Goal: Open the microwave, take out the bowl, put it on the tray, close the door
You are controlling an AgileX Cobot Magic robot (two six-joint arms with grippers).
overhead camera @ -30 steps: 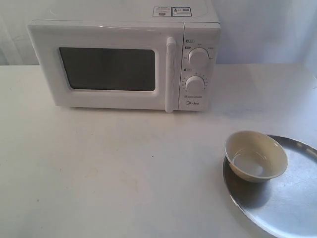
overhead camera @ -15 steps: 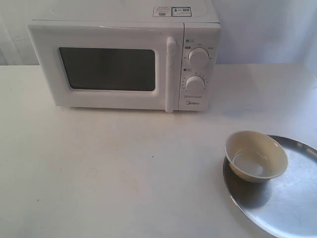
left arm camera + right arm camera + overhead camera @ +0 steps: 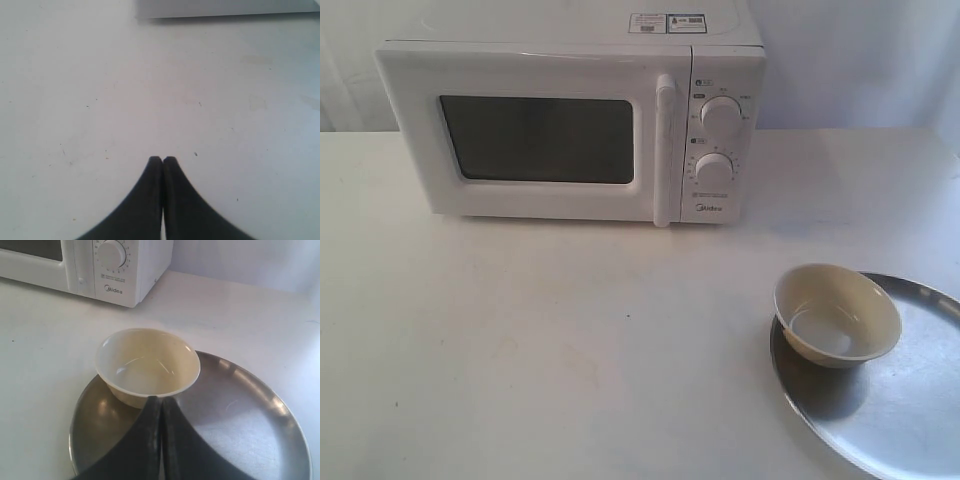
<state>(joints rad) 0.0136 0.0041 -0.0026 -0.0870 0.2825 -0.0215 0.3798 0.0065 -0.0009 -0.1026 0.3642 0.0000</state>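
The white microwave stands at the back of the table with its door shut, handle upright. The cream bowl sits on the left part of the silver tray at the front right; the same bowl and tray show in the right wrist view. My right gripper is shut and empty, hovering over the tray just short of the bowl. My left gripper is shut and empty above bare table. Neither arm shows in the exterior view.
The white table top stretches in front of the microwave. A microwave corner with a dial appears beyond the bowl. A grey edge lies beyond the left gripper.
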